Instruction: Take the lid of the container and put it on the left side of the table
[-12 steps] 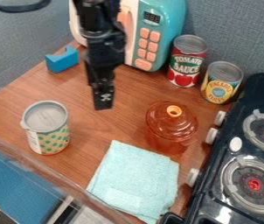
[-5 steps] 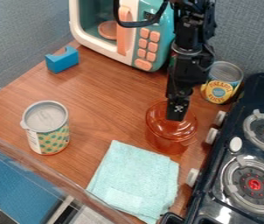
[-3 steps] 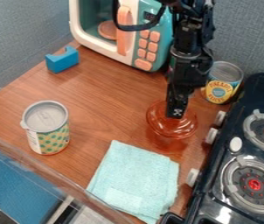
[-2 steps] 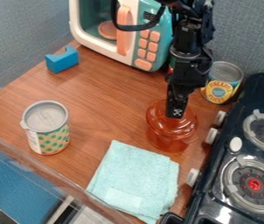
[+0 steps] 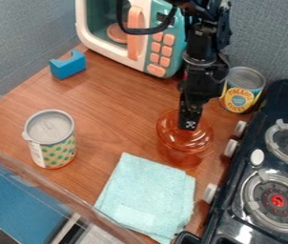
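Brown tabletop (image 5: 108,97) under your claw (image 5: 189,127) | you pinch the orange lid (image 5: 199,138) over its jar (image 5: 183,159) | cloth (image 5: 148,194) near claw, spotted can (image 5: 56,147) farther away

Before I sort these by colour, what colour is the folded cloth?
The cloth is pale aqua, seen best in the camera view.

Brown wood-grain tabletop (image 5: 102,102). Directly on it: blue notched block (image 5: 68,66), teal-and-white toy microwave (image 5: 172,69), yellow-labelled metal can (image 5: 241,98), green-dotted cylindrical can (image 5: 55,151), translucent orange container (image 5: 180,156), folded pale-aqua cloth (image 5: 148,193) near the container.
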